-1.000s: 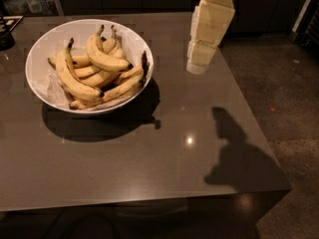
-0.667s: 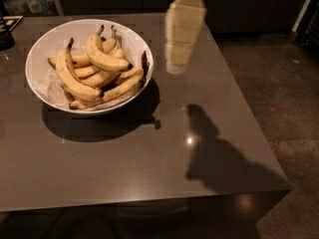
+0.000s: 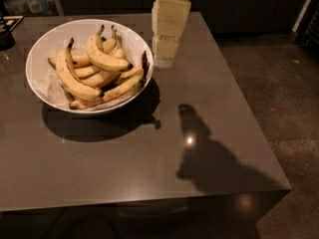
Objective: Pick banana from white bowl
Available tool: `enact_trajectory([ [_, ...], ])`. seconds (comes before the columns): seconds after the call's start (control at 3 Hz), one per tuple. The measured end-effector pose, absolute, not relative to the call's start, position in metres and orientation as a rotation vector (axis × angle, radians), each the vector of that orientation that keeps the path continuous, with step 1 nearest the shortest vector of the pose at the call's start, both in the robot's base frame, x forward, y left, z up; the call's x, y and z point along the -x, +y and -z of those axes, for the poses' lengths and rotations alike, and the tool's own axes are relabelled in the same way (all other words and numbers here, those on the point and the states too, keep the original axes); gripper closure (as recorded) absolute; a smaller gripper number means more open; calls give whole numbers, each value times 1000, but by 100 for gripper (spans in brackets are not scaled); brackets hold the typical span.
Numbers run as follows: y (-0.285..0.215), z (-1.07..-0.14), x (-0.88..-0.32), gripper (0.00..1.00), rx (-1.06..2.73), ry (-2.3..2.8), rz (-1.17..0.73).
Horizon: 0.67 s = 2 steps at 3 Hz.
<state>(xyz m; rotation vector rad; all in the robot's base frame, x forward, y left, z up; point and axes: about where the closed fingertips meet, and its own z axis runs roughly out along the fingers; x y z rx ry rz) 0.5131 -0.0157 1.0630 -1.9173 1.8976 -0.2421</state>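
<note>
Tool (image 3: 164, 59) hangs by the far edge of the surface (image 3: 124, 173), just beside the right rim of the white bowl (image 3: 42, 54). Nothing in it that I can see, and I can't tell how open it is. Bowl sits toward the far left corner, piled with bananas (image 3: 102, 59). They're yellow with dark tips and some brown blotches. Surface is dark, glossy grey-brown with a glint of light, and there's speckled floor (image 3: 284, 83) off the right edge.

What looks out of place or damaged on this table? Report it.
Nothing stands out. The yellow bananas lie piled inside the wide white ceramic bowl, which sits upright on the dark grey table; nothing has spilled. The pale gripper hangs just outside the bowl's rim.
</note>
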Motion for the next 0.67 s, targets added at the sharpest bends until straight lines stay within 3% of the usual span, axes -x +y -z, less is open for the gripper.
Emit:
enact_trajectory([
  [0.67,28,-1042,-580,0,1814,2068,324],
])
